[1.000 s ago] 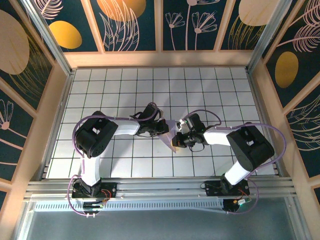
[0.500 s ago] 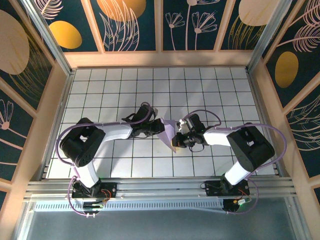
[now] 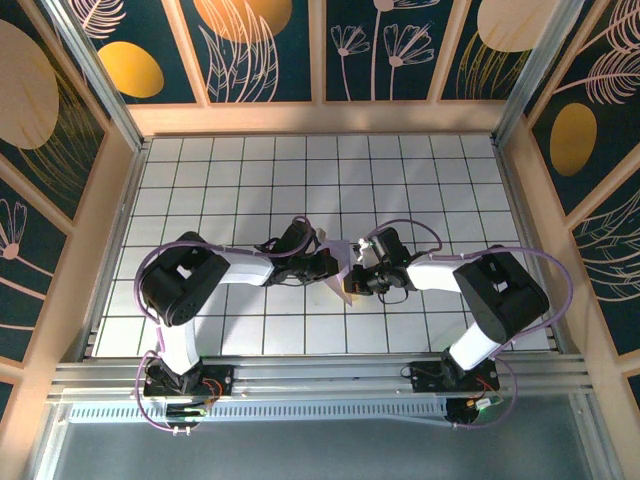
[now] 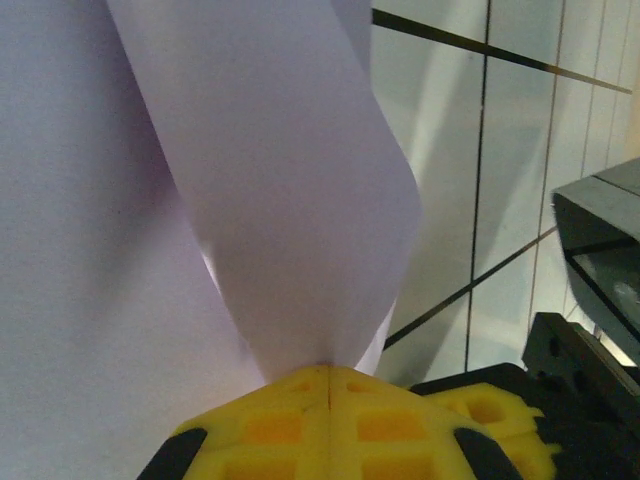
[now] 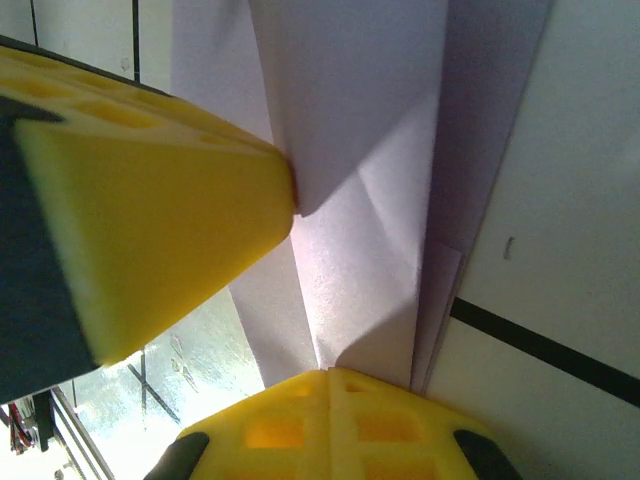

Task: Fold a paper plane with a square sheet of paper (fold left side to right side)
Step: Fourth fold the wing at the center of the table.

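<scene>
Paper sits mid-table over the white tiled table, pinched between both grippers. We see it lavender, folded and partly lifted off the tiles, with a pointed tip toward the near edge.

Left gripper comes in from the left, jaws fully closed on the paper's left side. In the left wrist view we see the two yellow fingers meet with no gap, and a curled flap of paper rises straight out of the seam.

Right gripper comes in from the right, jaws also closed tight, clamping the paper's right side. In the right wrist view its pads meet, and layered paper with a crease runs out from between them.

The grippers are very close, almost tip to tip, with the paper between them. In the right wrist view we also see a yellow finger of the left gripper touching the paper from the left. Both arms are bent low over the table.
</scene>
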`<state>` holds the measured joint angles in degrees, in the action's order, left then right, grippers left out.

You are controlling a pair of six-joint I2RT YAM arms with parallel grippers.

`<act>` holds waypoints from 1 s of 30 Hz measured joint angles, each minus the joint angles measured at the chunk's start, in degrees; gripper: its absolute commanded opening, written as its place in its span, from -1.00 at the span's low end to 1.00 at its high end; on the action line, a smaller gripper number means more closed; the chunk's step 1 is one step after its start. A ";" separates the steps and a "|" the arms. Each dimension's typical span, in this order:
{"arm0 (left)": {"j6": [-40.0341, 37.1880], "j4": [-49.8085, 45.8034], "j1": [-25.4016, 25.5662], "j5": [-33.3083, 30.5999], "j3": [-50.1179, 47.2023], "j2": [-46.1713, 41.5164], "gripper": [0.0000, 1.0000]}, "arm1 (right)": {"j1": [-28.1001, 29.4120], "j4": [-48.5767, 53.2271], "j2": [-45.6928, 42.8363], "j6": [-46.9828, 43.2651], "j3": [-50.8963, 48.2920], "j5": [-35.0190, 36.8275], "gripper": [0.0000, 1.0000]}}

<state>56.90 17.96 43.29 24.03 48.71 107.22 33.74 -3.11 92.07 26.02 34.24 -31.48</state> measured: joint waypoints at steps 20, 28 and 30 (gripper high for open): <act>-1.53 -4.74 -0.70 -1.90 4.76 3.19 -0.97 | 0.61 0.72 2.12 -0.02 2.21 0.70 -1.00; -3.74 -6.29 -3.15 -0.02 6.73 4.31 -0.96 | 1.03 -0.09 3.02 -0.20 3.41 1.73 -1.00; -4.79 -7.10 -4.50 -0.63 8.39 5.25 -0.96 | 1.05 -0.09 3.02 -0.20 3.45 1.75 -1.00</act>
<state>52.12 10.85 38.79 23.40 57.10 112.46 34.79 -3.20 95.09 25.82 37.69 -29.74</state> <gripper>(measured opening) 0.044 0.047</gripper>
